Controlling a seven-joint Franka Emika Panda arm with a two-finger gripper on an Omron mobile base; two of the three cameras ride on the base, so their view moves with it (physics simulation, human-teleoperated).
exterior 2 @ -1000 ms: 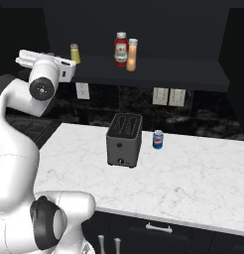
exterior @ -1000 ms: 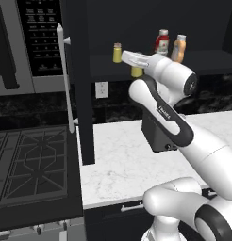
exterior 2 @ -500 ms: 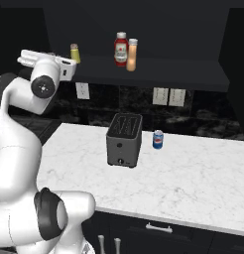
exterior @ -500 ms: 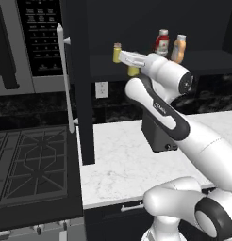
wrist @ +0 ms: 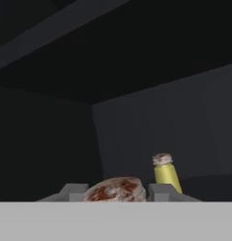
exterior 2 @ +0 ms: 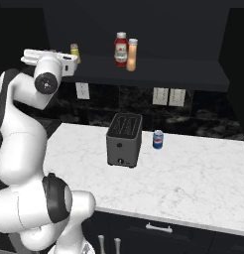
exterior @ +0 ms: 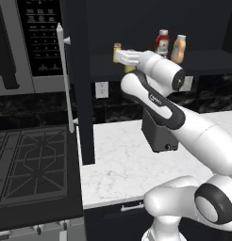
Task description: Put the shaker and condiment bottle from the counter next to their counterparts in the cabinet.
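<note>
– Up at the cabinet (exterior: 85, 70) shelf, what has the gripper (wrist: 116, 193) got?

– It is closed on the shaker (wrist: 113, 188). In the hand view the mottled pinkish-brown cap sits right between the two fingers (wrist: 73, 190), one on each side of it.

– And the other shaker?

– The pale-capped shaker (wrist: 165, 173) stands upright on the shelf just ahead of the gripper and a little to one side, near the held one but not touching it. From the left base view it shows just above the gripper's tip (exterior: 119, 57), with a bit of yellow under the hand.

– Where is the condiment bottle?

– The condiment bottle (exterior 2: 132, 54) is on the same shelf, well off to the side of the gripper, upright and just beside the ketchup bottle (exterior 2: 121, 48). I cannot tell whether those two touch.

– Anything below?

– Well below the gripper, the bench (exterior 2: 193, 183) carries a dark toaster (exterior 2: 125, 140) and a blue soda can (exterior 2: 157, 139) just beside it. The cabinet door with its silver bar handle (exterior: 64, 80) stands swung open, on the stove side of the gripper.
</note>
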